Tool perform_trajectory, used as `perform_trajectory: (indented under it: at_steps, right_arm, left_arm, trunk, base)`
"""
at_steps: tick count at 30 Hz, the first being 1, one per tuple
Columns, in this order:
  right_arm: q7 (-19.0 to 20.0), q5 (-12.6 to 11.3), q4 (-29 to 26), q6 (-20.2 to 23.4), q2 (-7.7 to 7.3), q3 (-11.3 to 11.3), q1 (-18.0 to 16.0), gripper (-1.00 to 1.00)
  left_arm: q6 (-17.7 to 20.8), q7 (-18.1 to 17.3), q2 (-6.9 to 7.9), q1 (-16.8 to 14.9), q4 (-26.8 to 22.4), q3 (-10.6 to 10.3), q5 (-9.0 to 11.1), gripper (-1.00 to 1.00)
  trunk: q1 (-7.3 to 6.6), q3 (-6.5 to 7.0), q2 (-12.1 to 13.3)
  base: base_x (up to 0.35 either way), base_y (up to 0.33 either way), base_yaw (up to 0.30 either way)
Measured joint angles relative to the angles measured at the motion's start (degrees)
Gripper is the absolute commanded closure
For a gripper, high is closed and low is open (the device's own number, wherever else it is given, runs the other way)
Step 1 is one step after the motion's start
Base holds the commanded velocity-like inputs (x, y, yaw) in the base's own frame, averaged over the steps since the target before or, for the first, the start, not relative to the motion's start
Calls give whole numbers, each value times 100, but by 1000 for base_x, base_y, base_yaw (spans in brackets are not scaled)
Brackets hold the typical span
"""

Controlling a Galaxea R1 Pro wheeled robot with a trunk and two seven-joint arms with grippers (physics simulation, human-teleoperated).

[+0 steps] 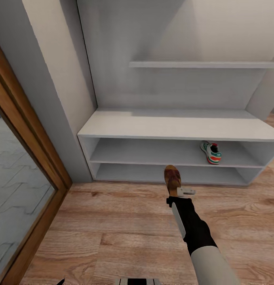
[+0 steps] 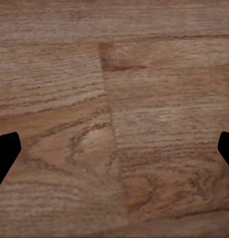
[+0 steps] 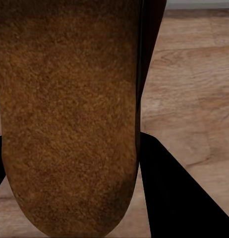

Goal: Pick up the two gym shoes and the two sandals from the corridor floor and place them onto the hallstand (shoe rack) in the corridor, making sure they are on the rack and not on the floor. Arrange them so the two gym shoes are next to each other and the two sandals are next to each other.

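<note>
Sandal, held at its heel end by the right gripper, pointed toe-first toward the hallstand and hung above the corridor floor just in front of the lowest shelf. The right arm reached forward from the lower edge of the head view, forearm nearly straight, wrist in line with the sandal. One gym shoe stood on the upper of the two low shelves, toward the right, heel outward; the bench worktop above it was bare.

The right wrist view showed what the head view could not: the mottled reddish-brown footbed close up, with a dark finger pressed along its edge, the fingers clamped on the sandal, and floor planks beyond. The left wrist view showed two dark fingertips at opposite edges, spread wide with nothing between them, over wood-plank flooring.
</note>
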Motion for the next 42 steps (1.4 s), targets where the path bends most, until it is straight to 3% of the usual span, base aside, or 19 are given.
perform_trajectory:
  at_steps: [6,14,21,33,42]
  right_arm:
    - [0,0,-1,0,0,0,0,100]
    - [0,6,-2,0,0,0,0,100]
    - [0,7,-15,-8,0,16,-1,100]
    - [-8,-8,-510,37,1,99,-1,100]
    - [-2,-1,-530,50,3,217,-1,100]
  left_arm:
    - [0,0,0,0,-2,0,0,-100]
    - [-7,0,0,0,-7,13,-5,-100]
    - [-9,0,0,0,-8,18,-3,-100]
    - [-7,0,0,0,-4,18,1,-100]
    - [-9,0,0,0,-6,18,1,-100]
  trunk:
    - [15,-186,-8]
    - [15,-258,-9]
    - [12,-274,-9]
    - [12,-275,-9]
    - [14,-275,-9]
  base:
    - [0,0,0]
    - [9,0,0]
    - [263,0,0]
    - [323,0,0]
    - [96,2,0]
